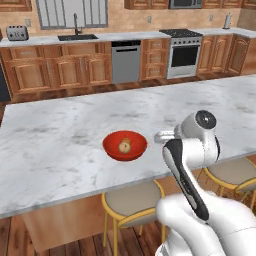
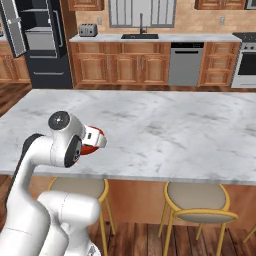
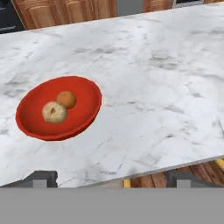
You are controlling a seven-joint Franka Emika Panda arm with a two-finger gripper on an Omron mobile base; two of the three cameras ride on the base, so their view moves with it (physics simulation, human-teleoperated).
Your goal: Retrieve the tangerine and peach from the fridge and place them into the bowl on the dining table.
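The red bowl (image 3: pixel 85 89) rests on the marble dining table (image 3: pixel 162 83) with the orange tangerine (image 3: pixel 66 99) and the tan peach (image 3: pixel 54 112) lying side by side inside it. From the left base view the bowl (image 1: pixel 111 146) sits near the table's (image 1: pixel 55 135) front edge, with the peach (image 1: pixel 125 146) in its middle. My gripper (image 3: pixel 113 178) is open and holds nothing. It hovers back from the bowl, above the table's near edge, to the bowl's right. In the right base view my arm hides most of the bowl (image 2: pixel 98 132). The black fridge (image 2: pixel 47 70) stands at the back left.
Yellow-framed stools (image 1: pixel 131 201) (image 2: pixel 198 201) are tucked under the table's near side. Wall counters with a sink (image 1: pixel 77 37), a dishwasher (image 1: pixel 125 61) and an oven (image 1: pixel 183 54) run along the far wall. One fridge door (image 2: pixel 12 27) hangs open.
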